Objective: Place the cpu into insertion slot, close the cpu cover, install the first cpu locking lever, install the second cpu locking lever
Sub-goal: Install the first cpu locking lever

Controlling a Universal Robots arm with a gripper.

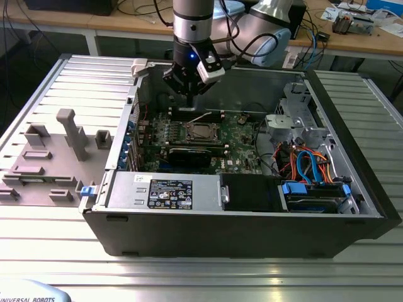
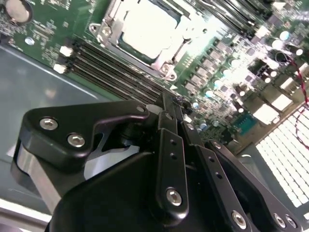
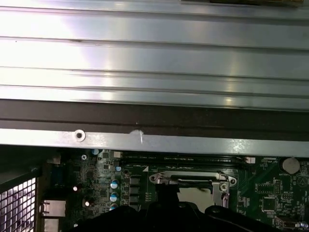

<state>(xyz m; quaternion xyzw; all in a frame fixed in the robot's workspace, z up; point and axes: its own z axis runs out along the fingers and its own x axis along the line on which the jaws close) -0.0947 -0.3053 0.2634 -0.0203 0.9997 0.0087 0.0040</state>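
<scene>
One cpu (image 2: 145, 29), pale silver and square, lies in the insertion slot (image 2: 104, 32), framed by one cpu cover (image 2: 159, 57). I see my one gripper (image 2: 169, 102) near it, fingers pressed together, empty.

- Desk (image 1: 201, 277): ribbed bare metal with a brushed sheen.
- Computer case (image 1: 239, 236): matt black outer wall, grey sheet metal inside.
- Motherboard (image 2: 43, 29): glossy green board.
- cpu (image 2: 147, 29): pale, smooth metal top.
- cpu cover (image 2: 159, 62): bright silver metal.
- Tool (image 2: 170, 107): smooth black links, shiny steel screws.

cpu (image 2: 145, 28) seated under closed cpu cover (image 2: 137, 54)
</scene>
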